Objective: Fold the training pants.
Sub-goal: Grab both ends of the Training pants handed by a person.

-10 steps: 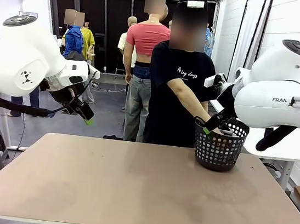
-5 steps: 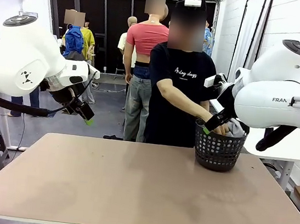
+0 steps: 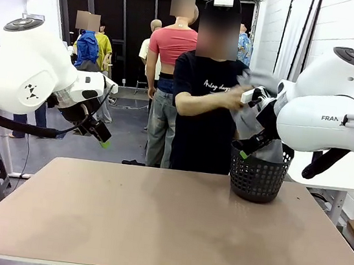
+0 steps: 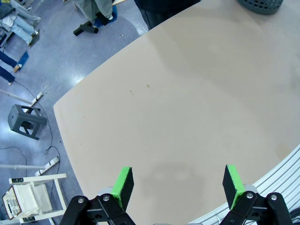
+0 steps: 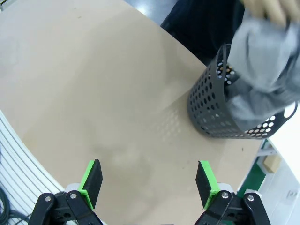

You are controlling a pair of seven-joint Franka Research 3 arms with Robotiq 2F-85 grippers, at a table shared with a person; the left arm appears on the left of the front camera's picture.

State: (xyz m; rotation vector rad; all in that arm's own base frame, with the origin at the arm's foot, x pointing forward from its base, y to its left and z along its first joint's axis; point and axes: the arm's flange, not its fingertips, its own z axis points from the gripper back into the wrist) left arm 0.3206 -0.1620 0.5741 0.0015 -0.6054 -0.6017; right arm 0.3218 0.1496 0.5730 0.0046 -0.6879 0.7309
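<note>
Right now I see the light grey soft fabric training pants (image 3: 252, 116) bunched up in the air at about 2 o'clock in my front view. The person's hand (image 3: 237, 98) grips their top, and their lower end trails into the mouth of the round black perforated basket (image 3: 259, 179). That basket stands on the tan rectangular table top (image 3: 152, 221), towards its far edge at roughly 4 o'clock in the front view.

My right gripper (image 5: 150, 180) hangs just in front of the basket, with its green-padded jaws wide apart and nothing between them. In its wrist view the basket and the grey cloth sit at 2 o'clock, well apart from the pads. My left gripper (image 4: 178, 180) hovers off the table's far left corner, at 9 o'clock in the front view. Its jaws are likewise spread wide and empty, with bare table below them.
</note>
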